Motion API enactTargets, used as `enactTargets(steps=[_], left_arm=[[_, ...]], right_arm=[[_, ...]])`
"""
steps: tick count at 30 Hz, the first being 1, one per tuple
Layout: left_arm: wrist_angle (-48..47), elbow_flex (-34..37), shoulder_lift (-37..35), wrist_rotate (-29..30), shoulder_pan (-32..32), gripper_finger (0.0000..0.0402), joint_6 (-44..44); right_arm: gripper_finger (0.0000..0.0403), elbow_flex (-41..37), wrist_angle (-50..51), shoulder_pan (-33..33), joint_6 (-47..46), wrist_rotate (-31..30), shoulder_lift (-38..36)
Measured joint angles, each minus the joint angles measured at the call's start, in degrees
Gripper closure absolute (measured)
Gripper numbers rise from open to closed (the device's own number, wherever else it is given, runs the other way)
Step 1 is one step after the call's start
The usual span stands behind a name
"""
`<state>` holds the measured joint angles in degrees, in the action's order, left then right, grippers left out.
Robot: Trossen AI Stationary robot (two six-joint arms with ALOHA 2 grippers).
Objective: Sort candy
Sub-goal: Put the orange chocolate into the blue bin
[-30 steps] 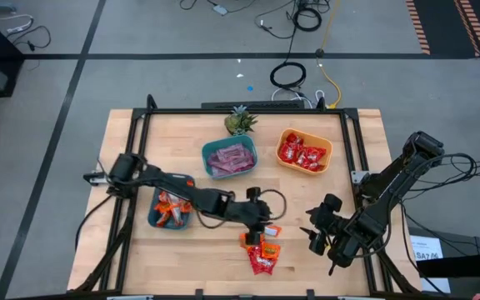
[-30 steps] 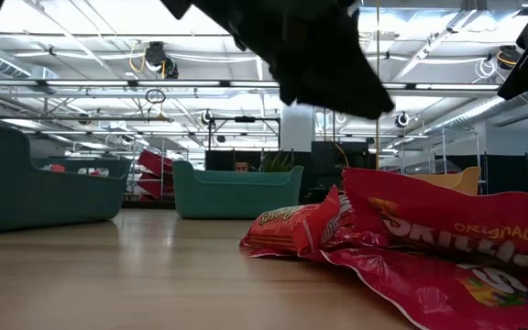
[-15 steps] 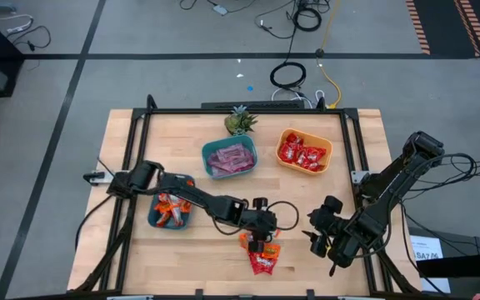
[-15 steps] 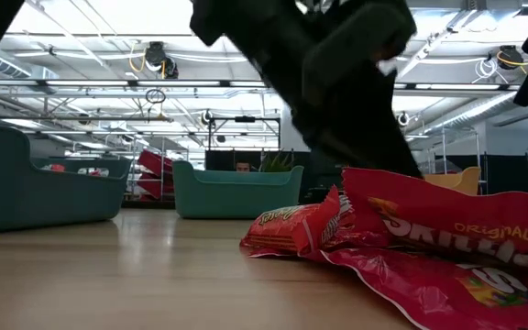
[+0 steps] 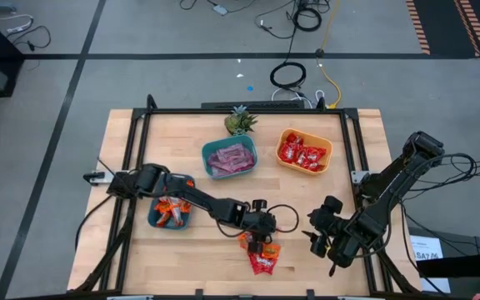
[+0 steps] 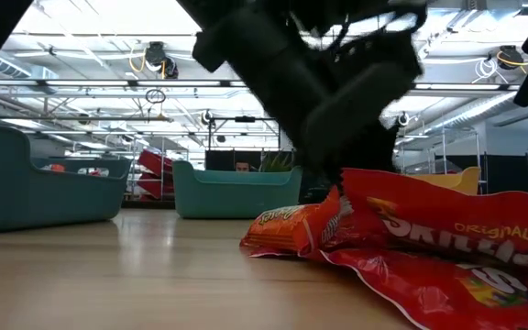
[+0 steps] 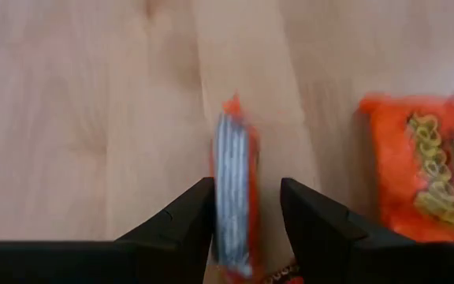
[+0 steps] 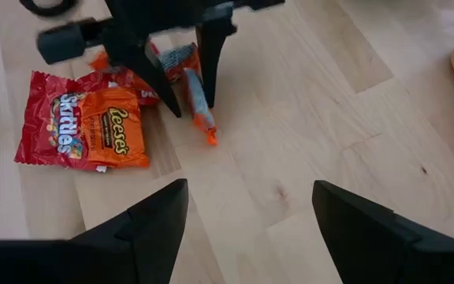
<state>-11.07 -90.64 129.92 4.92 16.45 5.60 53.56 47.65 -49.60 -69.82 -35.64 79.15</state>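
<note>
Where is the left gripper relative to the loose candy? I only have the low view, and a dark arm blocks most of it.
Observer: From above, the left gripper is down at the loose pile of candy near the table's front edge.
Operator: Is anything between its fingers?
Observer: Yes. The left wrist view shows an orange wrapped candy standing on edge between the two fingers.
Operator: What else is in that pile?
Observer: The right wrist view shows a red Skittles pack with an orange Reese's pack lying on it.
Operator: And the right arm?
Observer: The right gripper waits open, beside the pile on its right, holding nothing.
</note>
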Motion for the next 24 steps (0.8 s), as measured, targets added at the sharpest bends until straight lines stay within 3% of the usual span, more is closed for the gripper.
enactTargets(steps=[7,11,16,24], left_arm=[[-1.53,-0.01,0.45,0.12,0.11,0.0253,0.12],[-1.6,0.05,-0.11,1.22,0.18,0.0293,0.1],[-3.22,0.27,-2.38,6.67,-0.01,0.0348,0.02],[-7.48,0.33,-9.87,13.32,-0.47,0.0351,4.81]], right_arm=[[0.014,0.0,-1.41,0.0,0.0,-0.03,0.0],[0.014,0.0,-1.91,0.0,0.0,-0.02,0.0],[0.014,0.0,-2.33,0.0,0.0,-0.04,0.0],[0.014,0.0,-2.57,0.0,0.0,-0.04,0.0]])
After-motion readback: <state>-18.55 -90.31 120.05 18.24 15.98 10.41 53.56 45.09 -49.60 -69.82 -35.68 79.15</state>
